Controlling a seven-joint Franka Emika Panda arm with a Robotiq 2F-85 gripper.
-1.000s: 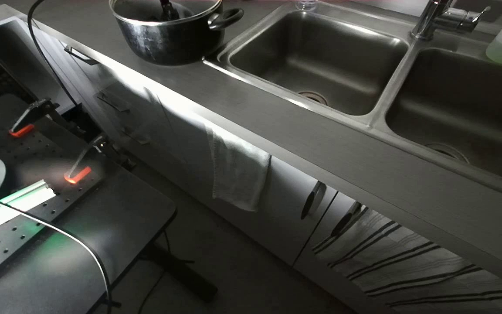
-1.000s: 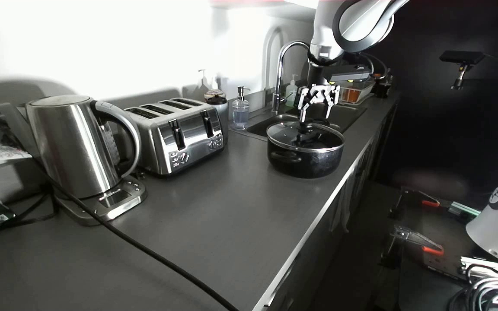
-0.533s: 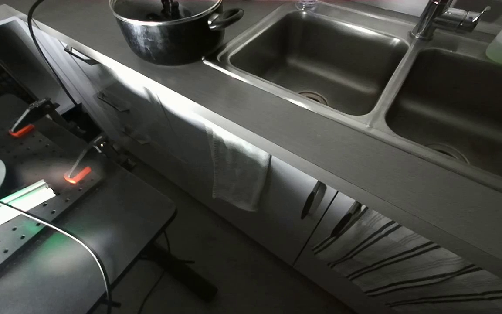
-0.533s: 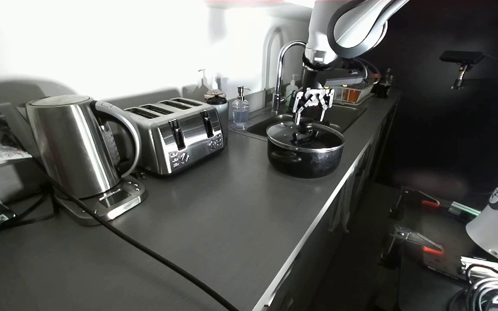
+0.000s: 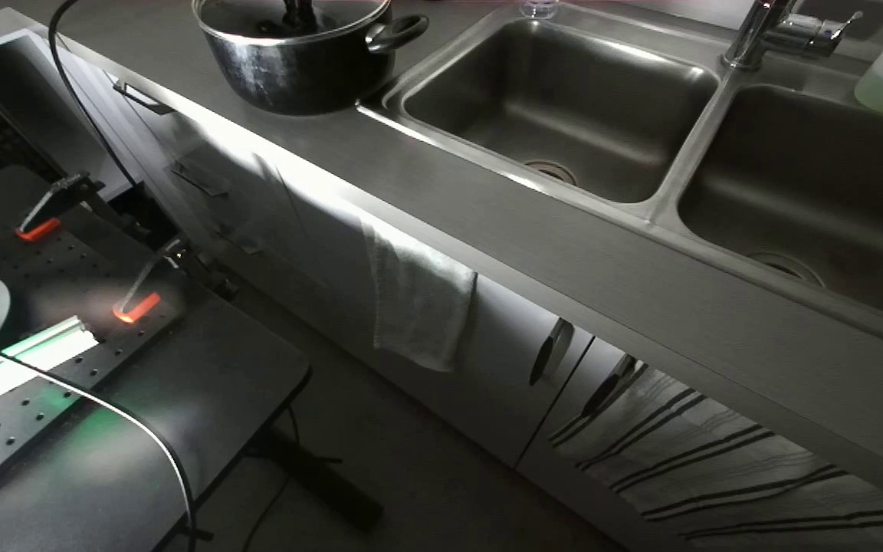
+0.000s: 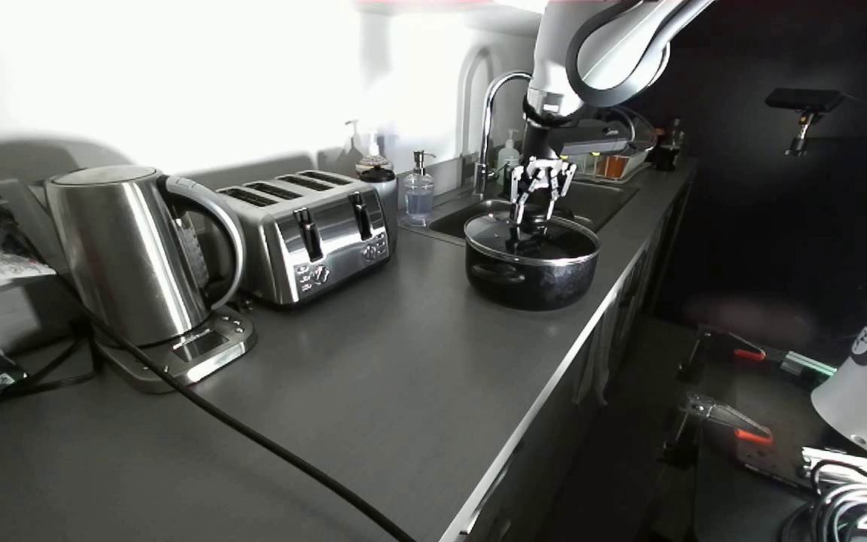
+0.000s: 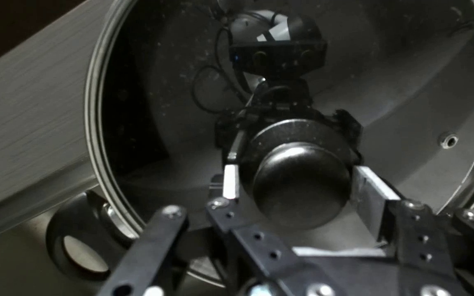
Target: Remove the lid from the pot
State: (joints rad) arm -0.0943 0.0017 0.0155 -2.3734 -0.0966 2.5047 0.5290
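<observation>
The dark grey pot (image 6: 531, 286) stands on the counter beside the sink, and in an exterior view its side handle (image 5: 403, 32) points toward the basin. Its glass lid (image 7: 179, 123), with a steel rim, sits on top. My gripper (image 7: 301, 189) is lowered over the lid's round black knob (image 7: 300, 185), one finger on each side. In the wrist view a gap shows between the knob and the left pad (image 7: 231, 181). The right pad (image 7: 370, 201) is very close to the knob; whether it touches is unclear. The jaws are partly closed, with no firm grip visible.
The double steel sink (image 5: 652, 211) with a tap (image 6: 488, 113) lies right by the pot. A toaster (image 6: 328, 241), a steel kettle (image 6: 121, 263) and a soap dispenser (image 6: 418, 196) stand along the wall. A black cable (image 6: 253, 436) crosses the counter.
In an exterior view my gripper has moved left and slightly down onto the knob. Its fingers have drawn closer together. The pot and lid have stayed in place.
</observation>
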